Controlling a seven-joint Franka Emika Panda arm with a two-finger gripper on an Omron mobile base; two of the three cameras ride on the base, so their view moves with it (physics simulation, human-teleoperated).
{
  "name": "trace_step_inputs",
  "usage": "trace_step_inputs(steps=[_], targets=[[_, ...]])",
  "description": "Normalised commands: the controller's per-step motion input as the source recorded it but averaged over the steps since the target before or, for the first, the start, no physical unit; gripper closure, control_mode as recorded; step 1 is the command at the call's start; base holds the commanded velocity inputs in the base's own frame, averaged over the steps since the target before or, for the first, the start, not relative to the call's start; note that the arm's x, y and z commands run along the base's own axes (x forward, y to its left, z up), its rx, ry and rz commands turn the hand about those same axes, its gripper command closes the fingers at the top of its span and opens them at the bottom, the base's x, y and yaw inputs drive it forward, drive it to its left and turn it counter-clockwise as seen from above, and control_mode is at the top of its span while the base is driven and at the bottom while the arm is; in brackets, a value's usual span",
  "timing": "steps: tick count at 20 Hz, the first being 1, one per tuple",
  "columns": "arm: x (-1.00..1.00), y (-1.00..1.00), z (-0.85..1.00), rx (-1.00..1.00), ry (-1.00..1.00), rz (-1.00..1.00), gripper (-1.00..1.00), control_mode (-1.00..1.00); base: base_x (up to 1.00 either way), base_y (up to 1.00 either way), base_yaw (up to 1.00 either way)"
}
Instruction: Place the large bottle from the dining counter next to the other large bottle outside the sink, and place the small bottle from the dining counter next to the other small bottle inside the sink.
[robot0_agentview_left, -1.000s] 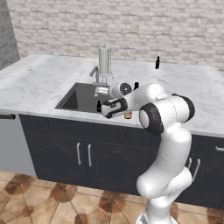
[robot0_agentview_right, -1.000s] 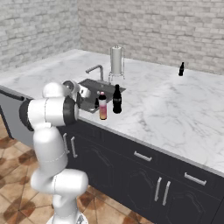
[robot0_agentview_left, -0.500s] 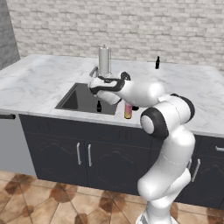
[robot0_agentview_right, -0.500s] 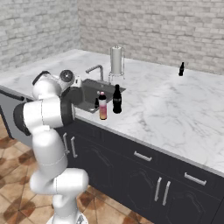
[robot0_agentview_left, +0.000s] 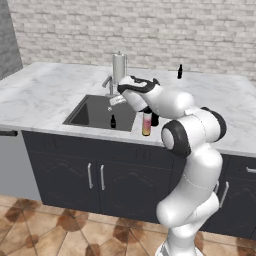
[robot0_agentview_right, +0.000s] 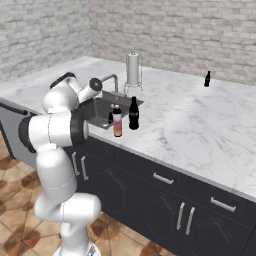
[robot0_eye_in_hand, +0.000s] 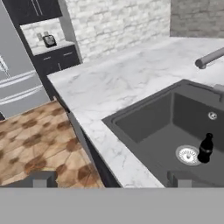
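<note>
Half done, I judge: pink-orange bottle (robot0_agentview_right: 117, 121) stands beside dark bottle (robot0_agentview_right: 133, 113) outside sink (robot0_agentview_left: 85, 111); my claw (robot0_eye_in_hand: 109, 178) is released, empty.

A white paper-towel roll on a grey stand (robot0_agentview_left: 119, 66) is seen upright on the grey-veined marble worktop (robot0_agentview_left: 45, 95), before a whitewashed brick wall (robot0_agentview_left: 150, 30).

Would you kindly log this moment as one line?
hand: open, empty | pink bottle: beside dark bottle | small bottle: in sink
</note>
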Motion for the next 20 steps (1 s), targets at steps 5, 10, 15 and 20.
trace_step_inputs(steps=[5,10,15,20], targets=[[-0.01,0.0,0.98,-0.14,0.01,0.26,-1.0,-1.0,0.0,0.0,0.0],[0.0,0.0,0.84,-0.1,0.02,0.23,-1.0,-1.0,0.0,0.0,0.0],[-0.02,0.0,0.31,-0.21,0.15,0.14,-1.0,-1.0,0.0,0.0,0.0],[-0.17,0.0,0.07,-0.37,0.1,0.03,-1.0,-1.0,0.0,0.0,0.0]])
